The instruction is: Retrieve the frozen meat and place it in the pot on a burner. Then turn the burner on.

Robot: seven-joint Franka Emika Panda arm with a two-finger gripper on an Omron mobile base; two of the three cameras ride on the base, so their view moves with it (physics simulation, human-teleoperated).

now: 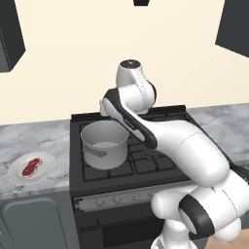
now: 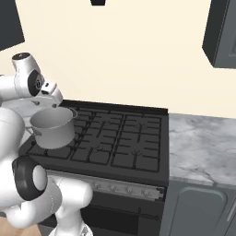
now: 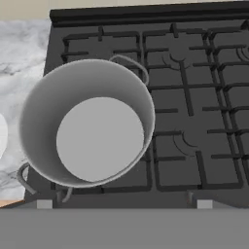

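Above the stove, the fingers hang over the round grey brushed-metal pot [image 3: 87,136], looking straight down into it. The hand view shows they're open, though the hand is tucked behind the white arm [image 1: 160,131] in the left base view, and the right base view doesn't make the tips out either.

That pot [image 1: 104,144] is empty, bare grey bottom showing. It sits on the front left black cast-iron grate burner [image 3: 146,168] of the dark stove top [image 2: 124,133], with a thin loop handle on its side [image 1: 96,153]. From the hand view a thin loop handle shows on the far rim too.

Further left, on the grey marbled worktop [image 1: 34,138] beside the stove, there's a round white plate [image 1: 46,168], and the small flat red steak with whitish marbling [image 1: 31,167] is lying on it, well apart from the pot and the hand.

Along the stove's front runs a silver panel with a row of knobs [image 2: 126,190]. To the right of the stove the same marbled worktop [image 2: 203,147] carries on, with dark cabinets [image 2: 221,32] on the wall above.
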